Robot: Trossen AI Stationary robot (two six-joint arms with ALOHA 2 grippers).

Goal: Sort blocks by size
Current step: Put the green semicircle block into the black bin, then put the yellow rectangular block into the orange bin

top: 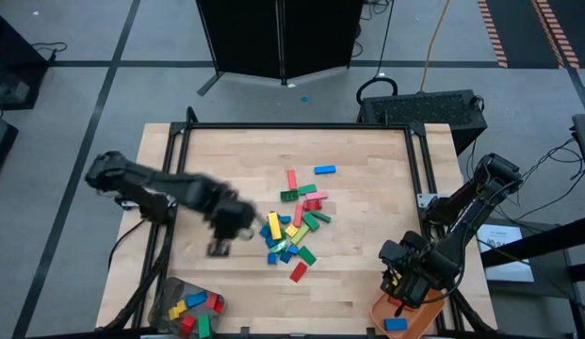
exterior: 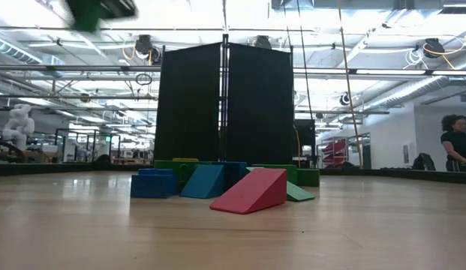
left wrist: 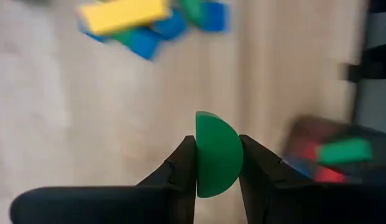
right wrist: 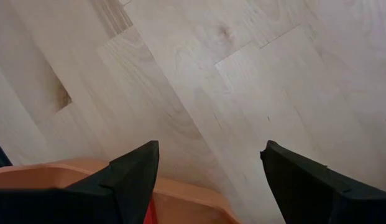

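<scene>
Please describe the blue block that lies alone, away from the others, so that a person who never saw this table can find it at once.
Start at the wooden table and find the heap of coloured blocks near its middle. From the heap, look toward the table's far edge and a little right: one blue block lies flat there by itself. Nothing touches it, and it is farther from the heap than the red block beside it.

Heap of blocks (top: pixel 294 224) mid-surface (top: pixel 367 273); left hand (top: pixel 237 226) just left of it; container (top: pixel 188 306) front-left, tray (top: pixel 405 318) front-right beneath right hand (top: pixel 405 292).

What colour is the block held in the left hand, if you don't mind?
Green block, clearest in the left wrist view.
</scene>
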